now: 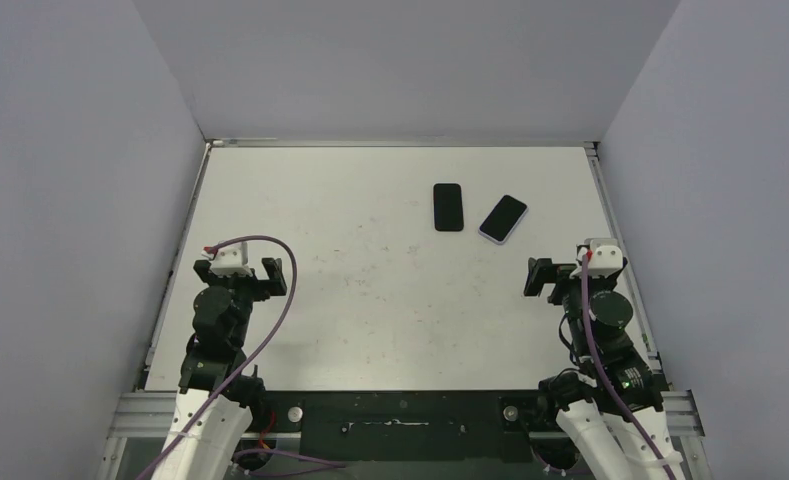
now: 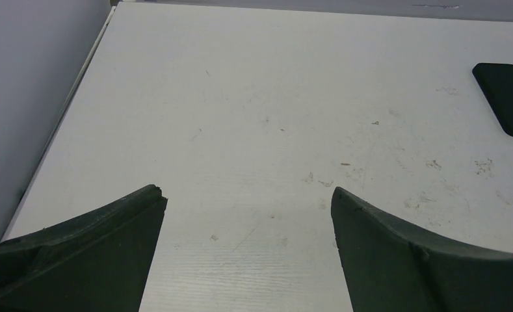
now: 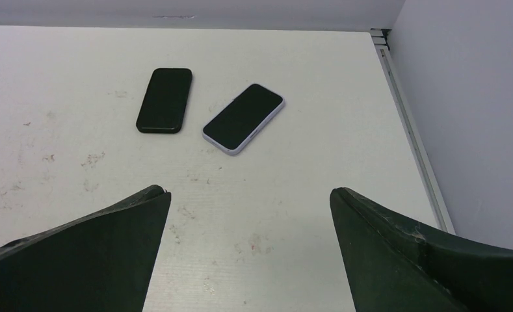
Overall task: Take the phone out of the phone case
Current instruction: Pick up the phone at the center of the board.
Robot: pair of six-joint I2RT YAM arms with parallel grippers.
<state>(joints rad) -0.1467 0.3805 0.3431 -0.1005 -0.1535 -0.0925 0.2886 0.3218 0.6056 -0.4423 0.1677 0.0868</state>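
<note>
A phone (image 1: 503, 218) (image 3: 244, 117) with a dark screen and a pale lilac rim lies screen up and slanted at the table's far right. Just left of it lies a matte black rounded slab (image 1: 449, 207) (image 3: 165, 99) (image 2: 507, 97) that looks like the phone case; I cannot tell whether anything sits in it. The two lie apart, not touching. My left gripper (image 1: 240, 275) (image 2: 248, 198) stands open over bare table at the near left. My right gripper (image 1: 575, 275) (image 3: 249, 195) stands open at the near right, short of the phone, nothing between its fingers.
The white table (image 1: 370, 300) is scuffed and walled by grey panels on the left, right and back. A metal rail (image 3: 409, 123) runs along its right edge, close to my right arm.
</note>
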